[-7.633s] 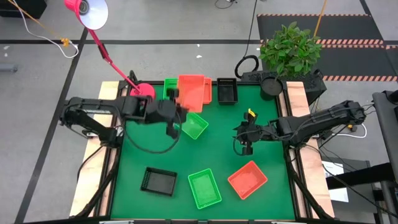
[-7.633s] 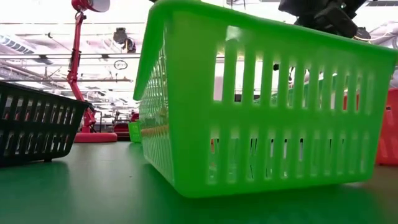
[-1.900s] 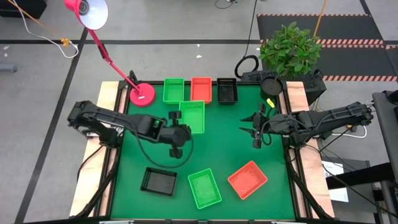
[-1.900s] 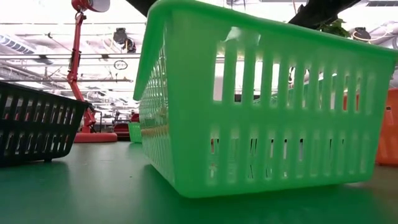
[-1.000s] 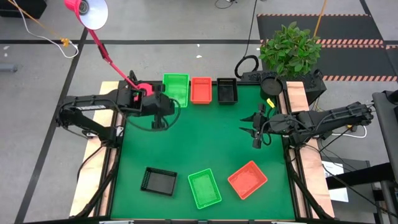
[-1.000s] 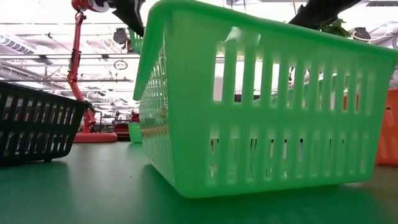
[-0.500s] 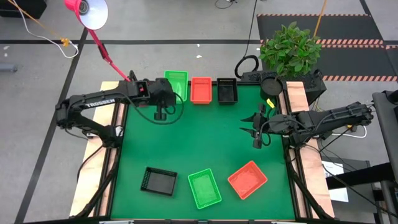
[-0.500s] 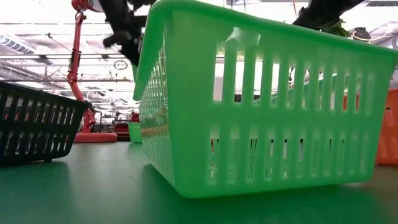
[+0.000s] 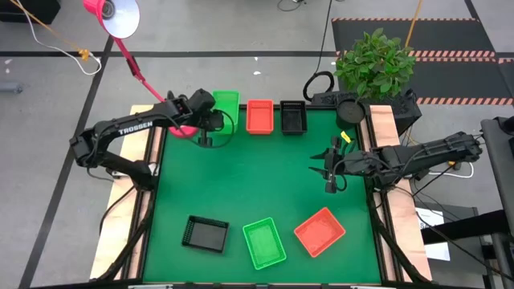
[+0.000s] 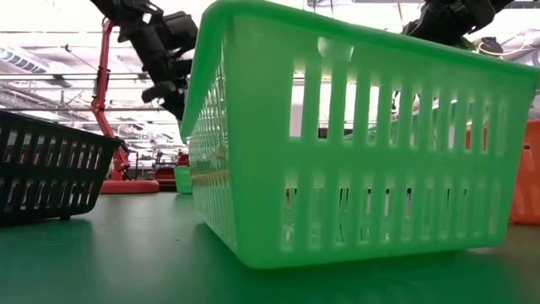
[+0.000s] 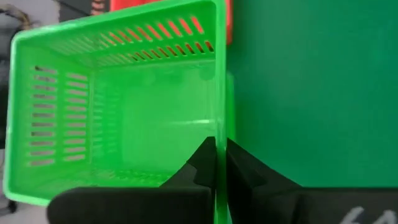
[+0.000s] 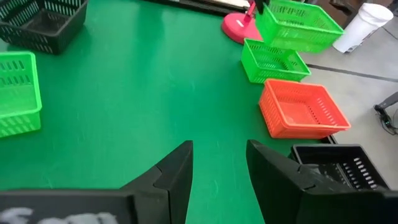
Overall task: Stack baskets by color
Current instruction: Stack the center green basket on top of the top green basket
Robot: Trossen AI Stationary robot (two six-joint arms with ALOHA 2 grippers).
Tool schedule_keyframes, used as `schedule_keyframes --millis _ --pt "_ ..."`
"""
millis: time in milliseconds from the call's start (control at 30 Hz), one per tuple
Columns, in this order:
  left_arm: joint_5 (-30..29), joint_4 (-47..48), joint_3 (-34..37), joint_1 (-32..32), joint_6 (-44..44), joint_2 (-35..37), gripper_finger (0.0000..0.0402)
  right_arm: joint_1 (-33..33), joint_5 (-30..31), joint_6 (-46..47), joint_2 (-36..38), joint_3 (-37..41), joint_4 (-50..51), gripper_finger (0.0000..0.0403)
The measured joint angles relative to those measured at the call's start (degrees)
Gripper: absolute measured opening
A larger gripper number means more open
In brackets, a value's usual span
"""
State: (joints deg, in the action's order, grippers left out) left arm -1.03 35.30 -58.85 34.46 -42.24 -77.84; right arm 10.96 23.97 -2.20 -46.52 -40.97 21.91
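2 green baskets matter here, both at the back-left corner of the worktop (image 9: 265, 185). The left pincer (image 11: 219, 153) is clamped narrow on one side wall of the lifted green basket (image 12: 297, 25) and holds it in the air, slightly tilted. The resting green basket (image 12: 273, 61) lies directly under it, beside the pink lamp base (image 12: 238, 28). So the target is straight down from the pincer, and both long axes look to run front to back, roughly lined up. My read: lower and nest, levelling the tilt first.

Next in the back row come the orange basket (image 9: 259, 116) and the black basket (image 9: 293, 118). 3 more lie apart near the front edge: front black basket (image 9: 203, 234), front green basket (image 9: 264, 243), front orange basket (image 9: 320, 231).

The right pincer (image 12: 219, 148) hangs part open and empty over the right-middle of the worktop, well away from the green pair. The left arm is far nearer.

Hidden: from above, the lifted basket covers the one below. Can't tell how many baskets each back-row pile holds. At worktop level the front green basket blocks nearly everything behind it.
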Motion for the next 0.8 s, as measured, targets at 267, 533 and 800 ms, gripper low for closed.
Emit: schedule_keyframes --millis 267,533,800 --pt "3.38 -6.22 5.32 3.45 -3.74 -0.04 0.0007 0.0 0.0 -0.25 0.02 0.0 -0.7 0.0144" --pt "4.14 -10.58 8.26 4.83 -4.0 -0.04 0.0022 0.0 0.11 -0.44 0.02 0.0 -0.7 0.0144" --pt "4.18 -11.96 9.64 5.39 -3.76 -1.95 0.0018 0.0 0.18 -0.44 0.02 0.02 -0.7 0.0144"
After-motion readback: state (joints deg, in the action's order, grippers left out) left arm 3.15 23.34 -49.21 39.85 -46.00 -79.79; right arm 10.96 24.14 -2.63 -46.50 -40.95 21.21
